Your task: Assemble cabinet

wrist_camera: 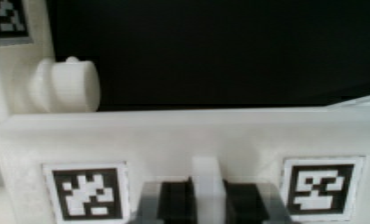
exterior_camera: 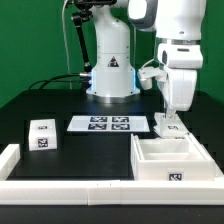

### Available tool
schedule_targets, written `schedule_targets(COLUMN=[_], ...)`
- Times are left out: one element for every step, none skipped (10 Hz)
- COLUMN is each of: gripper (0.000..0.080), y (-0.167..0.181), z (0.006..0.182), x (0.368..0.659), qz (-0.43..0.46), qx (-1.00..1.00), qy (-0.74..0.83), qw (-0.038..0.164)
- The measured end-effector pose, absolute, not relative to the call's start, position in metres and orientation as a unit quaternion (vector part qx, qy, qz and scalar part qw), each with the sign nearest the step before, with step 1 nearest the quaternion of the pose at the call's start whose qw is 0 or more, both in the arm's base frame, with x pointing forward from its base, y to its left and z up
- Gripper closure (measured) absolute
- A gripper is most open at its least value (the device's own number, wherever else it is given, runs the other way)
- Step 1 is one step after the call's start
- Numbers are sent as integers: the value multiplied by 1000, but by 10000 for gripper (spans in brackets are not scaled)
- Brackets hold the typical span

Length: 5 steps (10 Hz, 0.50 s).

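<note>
The cabinet (exterior_camera: 150, 158) is a large white open box with an inner wall, standing at the exterior view's right, with a tag on its front face. My gripper (exterior_camera: 167, 116) hangs just behind the box. It is shut on a white tagged panel (exterior_camera: 168, 125). In the wrist view the panel (wrist_camera: 182, 140) shows two square tags. A thin white rib on it is pinched in my gripper (wrist_camera: 207, 202), between dark fingers (wrist_camera: 171, 203). A round white knob (wrist_camera: 66, 80) sticks out from a white wall just beyond the panel.
A small white block (exterior_camera: 42, 134) with tags stands at the exterior view's left. The marker board (exterior_camera: 108, 124) lies flat in the middle. A low white border rail (exterior_camera: 70, 188) runs along the front and left edges. The arm's base (exterior_camera: 110, 70) rises behind.
</note>
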<state>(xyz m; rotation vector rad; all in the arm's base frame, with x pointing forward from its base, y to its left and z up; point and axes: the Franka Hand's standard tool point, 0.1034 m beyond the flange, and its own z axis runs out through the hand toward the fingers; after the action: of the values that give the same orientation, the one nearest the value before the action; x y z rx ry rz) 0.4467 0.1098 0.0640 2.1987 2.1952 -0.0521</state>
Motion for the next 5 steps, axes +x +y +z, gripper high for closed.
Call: schedule_targets(gripper=[731,731,731,731,731], y=[109,108,107,107,107], z=[64,64,64,64,64], x=[447,447,448,447,447], qz=[-17,-17,-16,-16,-16], qx=[708,707,703,703,703], qy=[706,707,711,711,711], qw=[17,17,17,17,17])
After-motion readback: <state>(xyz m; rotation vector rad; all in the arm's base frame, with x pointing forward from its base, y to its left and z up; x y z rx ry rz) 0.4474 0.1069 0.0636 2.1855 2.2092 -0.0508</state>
